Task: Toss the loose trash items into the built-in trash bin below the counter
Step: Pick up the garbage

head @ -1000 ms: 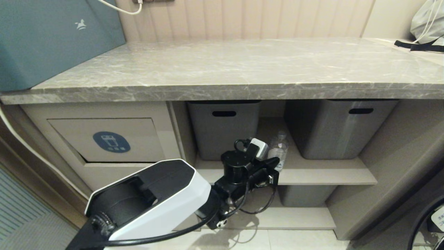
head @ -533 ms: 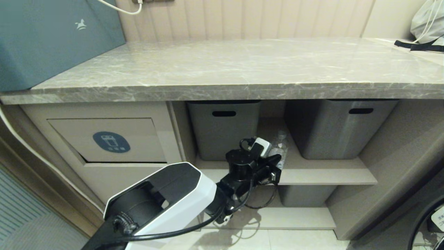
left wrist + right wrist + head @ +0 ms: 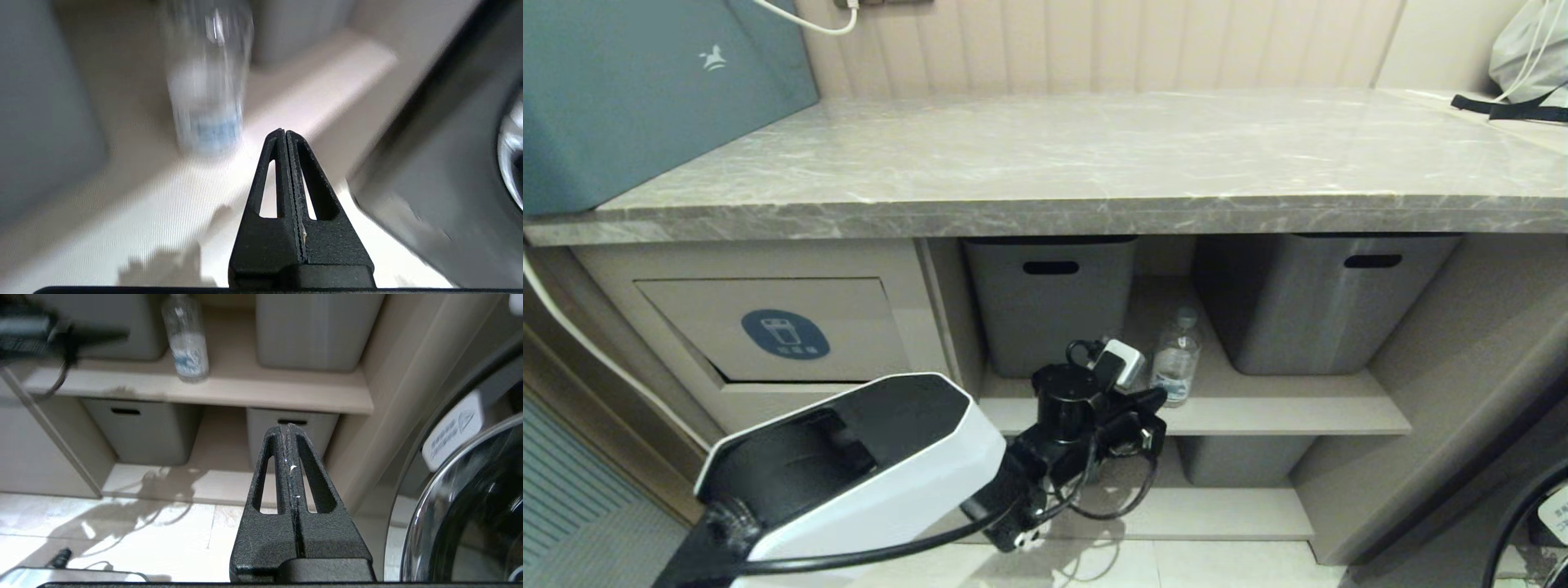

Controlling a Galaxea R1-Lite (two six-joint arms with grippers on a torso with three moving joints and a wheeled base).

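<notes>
As the left gripper (image 3: 1156,398), jaws pressed together & empty, is backing off the water bottle (image 3: 1177,358), pickup isn't happening yet.

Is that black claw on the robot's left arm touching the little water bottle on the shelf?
Apart. In the left wrist view the left gripper, jaws shut, ends short of the water bottle, with bare shelf showing between them.
</notes>
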